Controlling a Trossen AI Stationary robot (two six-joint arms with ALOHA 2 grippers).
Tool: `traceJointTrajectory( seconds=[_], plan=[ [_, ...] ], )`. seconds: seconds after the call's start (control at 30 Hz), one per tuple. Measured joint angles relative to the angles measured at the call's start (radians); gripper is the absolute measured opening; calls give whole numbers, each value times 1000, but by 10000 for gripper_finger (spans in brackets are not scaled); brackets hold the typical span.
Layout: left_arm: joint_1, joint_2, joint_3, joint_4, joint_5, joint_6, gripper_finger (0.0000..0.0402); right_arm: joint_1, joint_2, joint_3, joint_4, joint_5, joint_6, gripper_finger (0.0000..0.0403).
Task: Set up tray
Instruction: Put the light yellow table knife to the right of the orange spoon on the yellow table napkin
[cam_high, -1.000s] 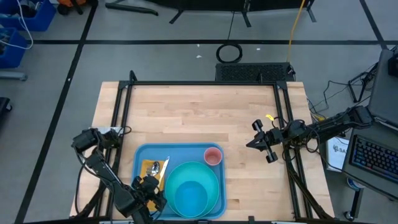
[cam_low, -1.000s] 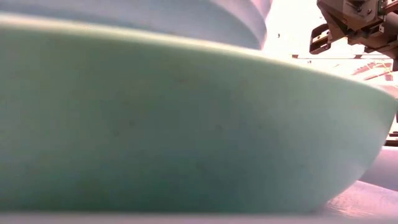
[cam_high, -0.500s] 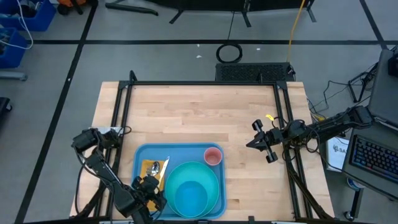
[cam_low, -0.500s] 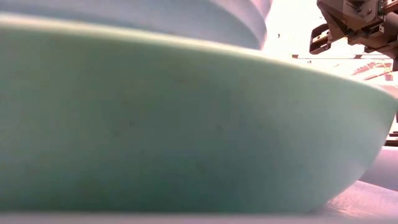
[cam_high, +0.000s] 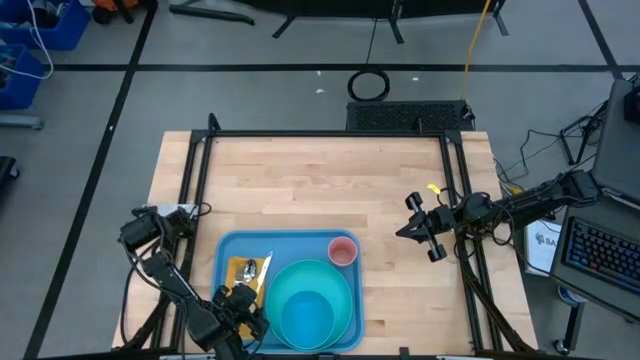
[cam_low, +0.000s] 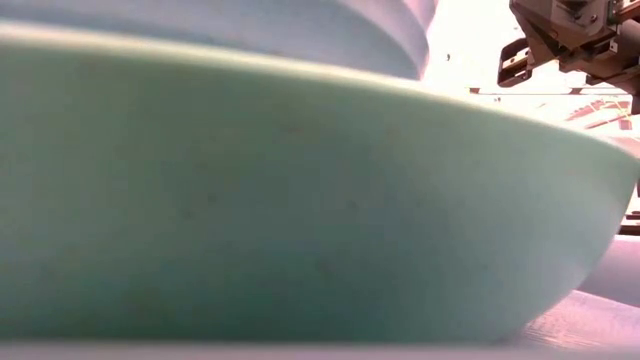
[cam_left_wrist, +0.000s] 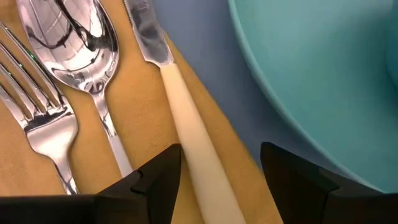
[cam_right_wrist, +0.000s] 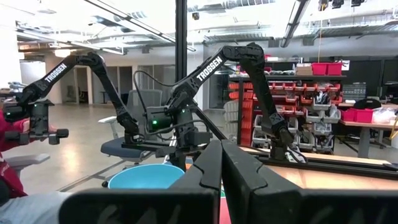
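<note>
High view: blue tray (cam_high: 228, 250) on tabletop (cam_high: 320, 180), holding napkin (cam_high: 243, 270), turquoise bowl (cam_high: 308, 310) and pink cup (cam_high: 342, 250); left jaws (cam_high: 243, 298) over the tray's napkin corner, right jaws (cam_high: 408, 231) shut, above bare wood. Left wrist view: jaws parted, straddling the knife (cam_left_wrist: 186, 130) handle without touching, spoon (cam_left_wrist: 81, 50) and fork (cam_left_wrist: 31, 106) just beside. Right wrist view: fingers (cam_right_wrist: 205, 180) pressed together, empty.

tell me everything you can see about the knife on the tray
The knife has a smooth cream handle, plastic by the look, and a shiny metal blade. It lies flat on the orange napkin beside the spoon, on the blue tray. The left gripper has open fingers either side of the handle, not touching it.
</note>
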Motion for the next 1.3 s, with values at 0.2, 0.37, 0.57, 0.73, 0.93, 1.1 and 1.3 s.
traceJointTrajectory(
  seconds=[0.2, 0.37, 0.57, 0.73, 0.93, 1.1, 1.3],
  plan=[
    [0, -4, 0, 1, 21, -3, 223, 0, 0, 0, -1, 0, 0, 0],
    [0, -4, 0, 9, 23, -9, 223, 0, 0, -1, -1, 0, 0, 0],
    [0, -4, 0, 10, 33, -10, 223, 0, 0, -1, -2, 0, 0, 0],
    [0, -4, 0, 11, 35, -10, 219, 0, 0, -1, -2, 0, 0, 0],
    [0, -4, 0, 12, 33, -3, 173, 0, 0, -1, -2, 0, 0, 0],
    [0, -4, 0, 12, 40, -3, 132, 0, 0, 0, -2, 0, 0, 0],
    [0, -4, 0, 12, 47, -3, 98, 0, 0, 0, -2, 0, 0, 0]
  ],
)
